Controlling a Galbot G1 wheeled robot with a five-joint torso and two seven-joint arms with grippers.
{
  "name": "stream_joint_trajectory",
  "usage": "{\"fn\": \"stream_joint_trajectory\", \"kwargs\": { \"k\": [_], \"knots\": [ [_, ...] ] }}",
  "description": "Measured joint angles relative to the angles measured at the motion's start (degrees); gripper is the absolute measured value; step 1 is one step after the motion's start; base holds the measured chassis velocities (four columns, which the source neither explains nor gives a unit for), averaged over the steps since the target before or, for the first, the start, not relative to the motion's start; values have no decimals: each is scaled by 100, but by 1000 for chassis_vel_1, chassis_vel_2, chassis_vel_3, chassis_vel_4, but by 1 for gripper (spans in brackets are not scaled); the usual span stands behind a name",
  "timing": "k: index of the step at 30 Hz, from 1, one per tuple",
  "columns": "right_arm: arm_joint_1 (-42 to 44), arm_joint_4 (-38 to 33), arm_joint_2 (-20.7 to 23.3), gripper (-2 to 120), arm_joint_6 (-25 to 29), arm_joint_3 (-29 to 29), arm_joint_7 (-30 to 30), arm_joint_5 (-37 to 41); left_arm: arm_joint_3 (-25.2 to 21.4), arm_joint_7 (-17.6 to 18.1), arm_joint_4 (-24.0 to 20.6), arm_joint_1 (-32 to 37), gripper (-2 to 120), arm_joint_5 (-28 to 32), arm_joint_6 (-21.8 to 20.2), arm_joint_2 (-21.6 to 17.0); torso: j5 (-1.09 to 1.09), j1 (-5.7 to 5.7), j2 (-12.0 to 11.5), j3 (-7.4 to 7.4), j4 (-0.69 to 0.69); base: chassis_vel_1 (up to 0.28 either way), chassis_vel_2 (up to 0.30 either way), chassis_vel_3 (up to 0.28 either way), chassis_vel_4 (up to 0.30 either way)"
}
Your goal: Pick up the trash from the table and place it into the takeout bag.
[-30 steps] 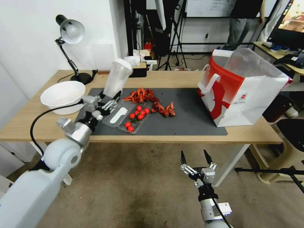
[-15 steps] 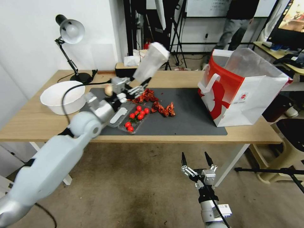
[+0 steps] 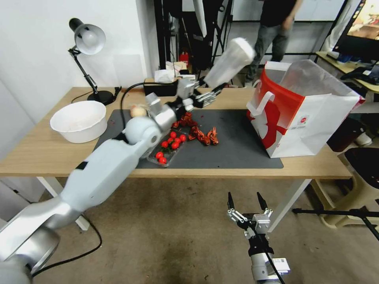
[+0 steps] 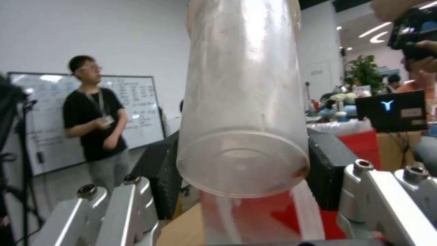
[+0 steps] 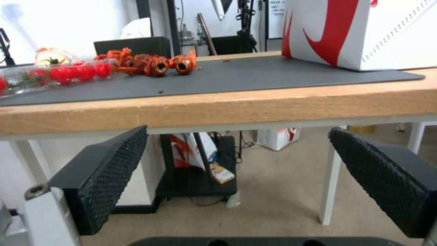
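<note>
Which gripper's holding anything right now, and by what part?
Left gripper grips the tall clear plastic cup at its base end, tilted toward the white-and-red paper takeout bag. Right gripper is open, empty.

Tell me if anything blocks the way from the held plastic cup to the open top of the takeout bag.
Nothing visible does. The left gripper holds the plastic cup tilted in the air above the far side of the table, beside the takeout bag. Only open air lies between the cup and the bag's open top.
</note>
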State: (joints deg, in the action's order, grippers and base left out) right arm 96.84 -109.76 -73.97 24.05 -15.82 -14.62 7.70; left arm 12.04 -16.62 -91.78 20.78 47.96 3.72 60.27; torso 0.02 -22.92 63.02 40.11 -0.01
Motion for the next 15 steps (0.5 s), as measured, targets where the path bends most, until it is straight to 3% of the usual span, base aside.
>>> {"fn": "stream_joint_trajectory", "kwargs": {
  "k": [6, 7, 9, 10, 12, 15],
  "knots": [
    [159, 19, -74, 100, 124, -60, -13, -77, 868, -69, 820, -1132, 54, -52, 35, 950, 0, 0, 0, 0, 0, 0, 0, 0, 0],
    [159, 19, -74, 100, 124, -60, -13, -77, 868, -69, 820, -1132, 54, -52, 35, 950, 0, 0, 0, 0, 0, 0, 0, 0, 0],
    [191, 38, -124, 100, 154, -55, -15, -103, 1278, -123, 1289, -1573, 54, -57, 78, 1347, 0, 0, 0, 0, 0, 0, 0, 0, 0],
    [191, 38, -124, 100, 154, -55, -15, -103, 1278, -123, 1289, -1573, 54, -57, 78, 1347, 0, 0, 0, 0, 0, 0, 0, 0, 0],
    [194, 74, -177, 100, 174, -42, -30, -124, 1667, -136, 1847, -1957, 54, -54, 104, 1688, -1, 0, 0, 0, 0, 0, 0, 0, 0],
    [203, 107, -178, 100, 186, -33, -39, -125, 1834, -140, 2009, -2105, 54, -67, 103, 1762, -1, 0, 0, 0, 0, 0, 0, 0, 0]
  ]
}}
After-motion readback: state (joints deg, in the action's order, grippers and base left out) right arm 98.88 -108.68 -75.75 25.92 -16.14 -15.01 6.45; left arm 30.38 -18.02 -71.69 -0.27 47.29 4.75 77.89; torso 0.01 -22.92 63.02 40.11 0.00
